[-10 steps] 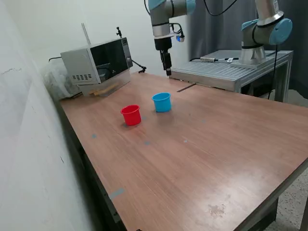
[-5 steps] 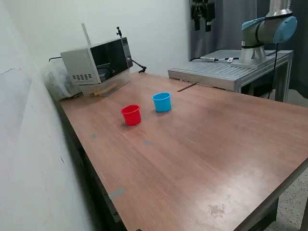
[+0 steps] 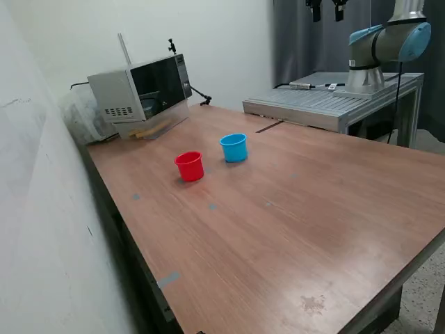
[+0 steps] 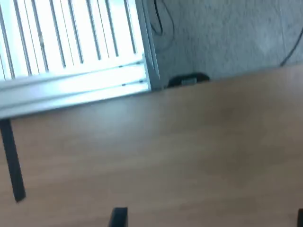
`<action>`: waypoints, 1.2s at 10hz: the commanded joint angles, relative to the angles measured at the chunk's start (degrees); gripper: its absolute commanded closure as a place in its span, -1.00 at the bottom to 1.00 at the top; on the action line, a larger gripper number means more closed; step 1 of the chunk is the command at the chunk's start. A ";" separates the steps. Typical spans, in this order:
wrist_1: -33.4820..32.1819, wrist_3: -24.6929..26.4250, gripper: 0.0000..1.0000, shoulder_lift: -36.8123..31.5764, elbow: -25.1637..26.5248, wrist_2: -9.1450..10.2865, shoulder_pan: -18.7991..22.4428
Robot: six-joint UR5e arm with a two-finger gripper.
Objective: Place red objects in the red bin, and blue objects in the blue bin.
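Observation:
The red cup (image 3: 189, 166) and the light blue cup (image 3: 234, 147) stand upright side by side on the wooden table (image 3: 292, 223), the blue one to the exterior view's right. No tiny red or dark blue cubes show in either view. My gripper (image 3: 327, 14) hangs high at the top edge of the exterior view, far above and behind the cups, with its fingers apart and nothing between them. In the wrist view only the two fingertips (image 4: 118, 218) show, wide apart over bare table (image 4: 189, 151).
A microwave (image 3: 142, 89) sits at the table's back corner on the exterior view's left. A ribbed metal platform (image 3: 327, 101) adjoins the far edge, also in the wrist view (image 4: 71, 42), with the arm's base (image 3: 382, 42) on it. A dark strip (image 3: 268, 126) lies near that edge.
The gripper has risen from just above the table's far edge, behind the blue cup, and moved to the exterior view's right, up to the top of the picture. The cups have not moved.

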 commanded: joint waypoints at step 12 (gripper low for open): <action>11.23 -0.44 -1.00 -0.49 0.67 -0.11 3.82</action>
